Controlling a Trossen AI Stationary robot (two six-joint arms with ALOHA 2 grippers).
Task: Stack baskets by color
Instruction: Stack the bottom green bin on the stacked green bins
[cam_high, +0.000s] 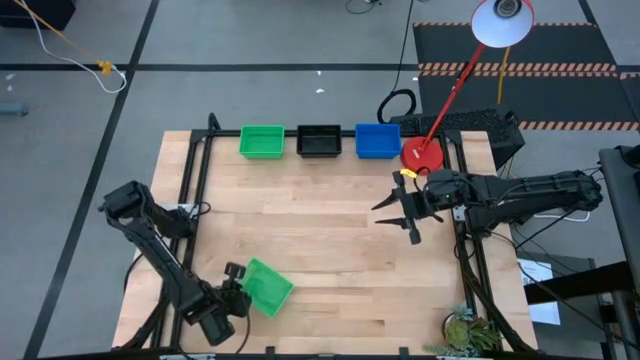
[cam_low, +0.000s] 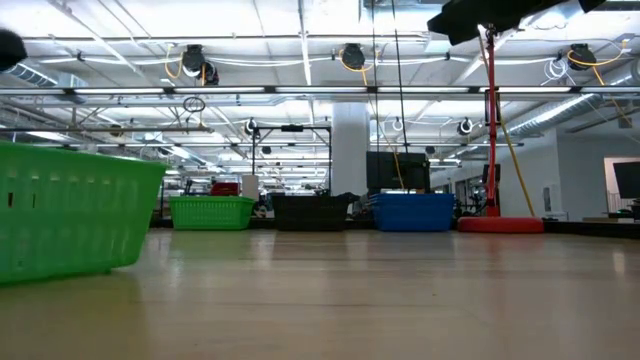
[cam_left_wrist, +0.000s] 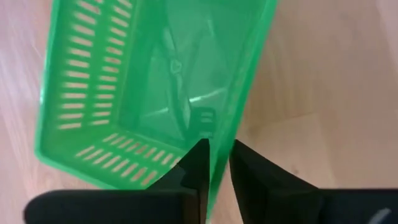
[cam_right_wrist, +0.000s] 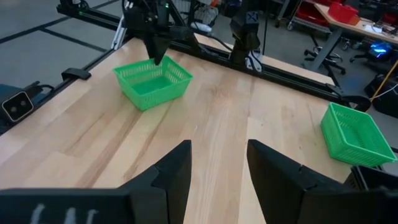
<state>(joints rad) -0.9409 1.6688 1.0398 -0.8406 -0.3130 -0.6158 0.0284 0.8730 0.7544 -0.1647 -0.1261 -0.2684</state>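
A green basket (cam_high: 268, 286) sits askew on the wood near the table's front left; it also shows in the low view (cam_low: 70, 215) and the right wrist view (cam_right_wrist: 152, 82). My left gripper (cam_high: 238, 292) stands over its left side, shut on its wall. Along the far edge stand a green basket (cam_high: 261, 141), a black one (cam_high: 319, 141) and a blue one (cam_high: 377, 141), each on its base. My right gripper (cam_high: 405, 210) hovers open over the table's right middle, holding nothing. My left gripper pinches one side wall of the green basket at its rim (cam_left_wrist: 221, 149), close to a corner. One finger (cam_left_wrist: 196, 165) is inside the basket and the other (cam_left_wrist: 252, 168) outside. The fingers come steeply from above. The basket stands upright, its base on the table.
A red round lamp base (cam_high: 423, 155) stands beside the blue basket, its red pole slanting up to a white shade (cam_high: 503, 22). A small plant (cam_high: 470, 333) sits at the front right corner. Bare wood (cam_high: 330, 240) lies between the near basket and the far row.
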